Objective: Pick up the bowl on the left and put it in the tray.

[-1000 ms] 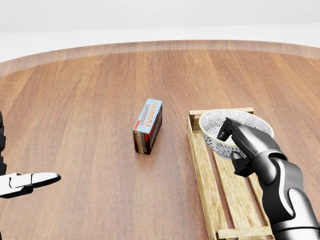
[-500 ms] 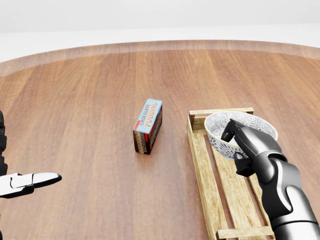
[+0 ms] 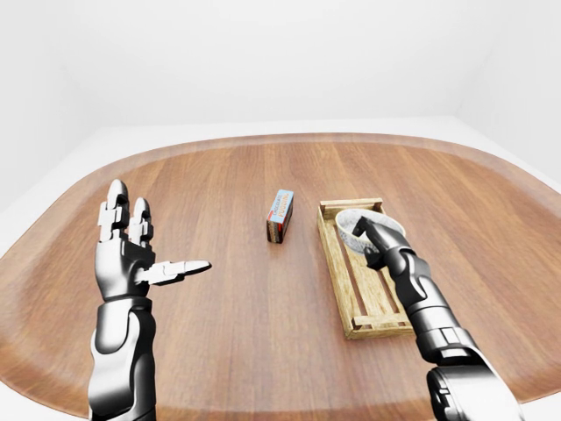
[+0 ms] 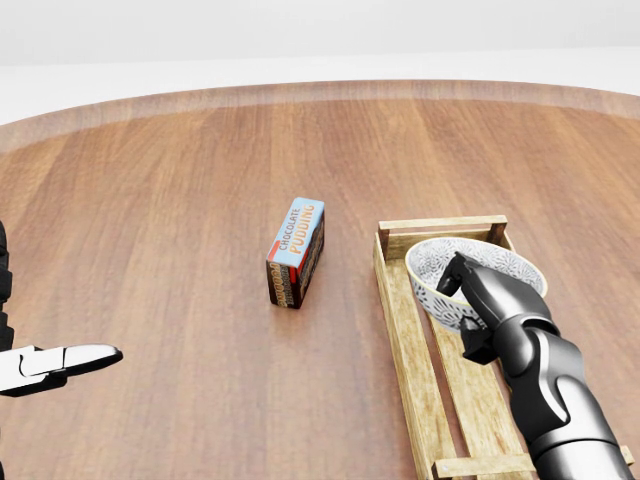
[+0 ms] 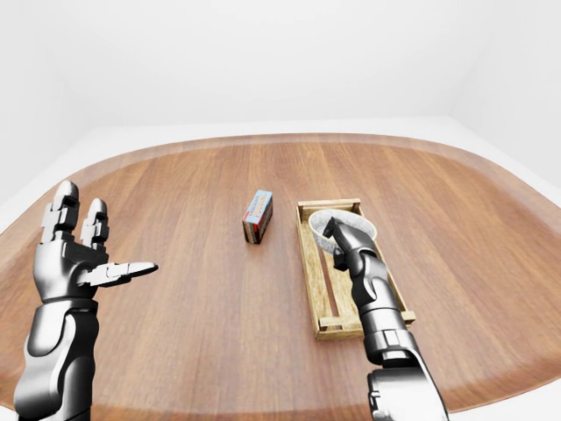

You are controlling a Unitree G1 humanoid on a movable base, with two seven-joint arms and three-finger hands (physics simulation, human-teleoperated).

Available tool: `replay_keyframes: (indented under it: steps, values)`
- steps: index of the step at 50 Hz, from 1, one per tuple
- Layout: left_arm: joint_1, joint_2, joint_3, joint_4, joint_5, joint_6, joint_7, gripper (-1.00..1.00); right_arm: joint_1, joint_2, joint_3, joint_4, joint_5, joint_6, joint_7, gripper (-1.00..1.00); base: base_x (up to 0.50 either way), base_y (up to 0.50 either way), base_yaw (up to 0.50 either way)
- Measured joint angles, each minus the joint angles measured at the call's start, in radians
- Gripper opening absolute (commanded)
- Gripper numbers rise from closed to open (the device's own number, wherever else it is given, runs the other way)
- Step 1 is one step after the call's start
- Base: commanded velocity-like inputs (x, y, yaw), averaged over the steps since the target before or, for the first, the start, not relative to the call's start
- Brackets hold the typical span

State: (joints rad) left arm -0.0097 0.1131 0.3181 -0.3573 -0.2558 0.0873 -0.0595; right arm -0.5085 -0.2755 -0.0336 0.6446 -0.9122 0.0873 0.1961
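A white bowl (image 4: 470,272) with a dark speckled pattern is held over the top end of the slatted wooden tray (image 4: 403,330), at the right of the head view. My right hand (image 4: 467,305) grips the bowl's near rim, fingers closed over it, and hides that edge. Whether the bowl rests on the slats cannot be told. My left hand (image 3: 145,254) is raised at the left of the left-eye view, far from the tray, fingers spread and holding nothing.
A chocolate pudding box (image 4: 296,251) stands on the round wooden table (image 4: 180,200), just left of the tray. The tray's lower half (image 4: 480,410) holds nothing. The table's curved edge (image 3: 263,140) runs across the top.
My right hand has lowered the bowl towards the tray's top end, so the tray's end slat now shows above the bowl. The left hand has not moved.
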Motion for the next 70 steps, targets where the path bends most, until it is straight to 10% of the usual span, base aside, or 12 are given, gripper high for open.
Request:
replay_keyframes:
  steps: [48,49,51,52,70]
  values:
    - [0.002,-0.001,0.002,-0.003,-0.004,0.0,-0.003,1.0,-0.041,-0.008,0.014,0.148,0.056,0.0,-0.079,-1.0,0.0,0.0,0.0]
    - [0.002,-0.001,0.002,-0.003,-0.004,0.0,-0.003,1.0,-0.043,-0.008,0.014,0.152,0.058,0.0,-0.081,-0.66,0.0,0.0,0.0]
    - [0.002,0.0,0.002,-0.003,-0.004,0.0,-0.003,1.0,-0.046,-0.008,0.012,0.158,0.053,0.0,-0.087,0.85,0.0,0.0,0.0]
    - [0.002,0.0,0.002,-0.003,-0.004,0.0,-0.003,1.0,-0.048,-0.008,0.012,0.161,0.05,0.0,-0.088,1.0,0.0,0.0,0.0]
    - [0.002,-0.001,0.0,-0.004,-0.01,0.0,-0.006,1.0,-0.053,-0.008,0.01,0.161,0.039,0.0,-0.096,1.0,0.0,0.0,0.0]
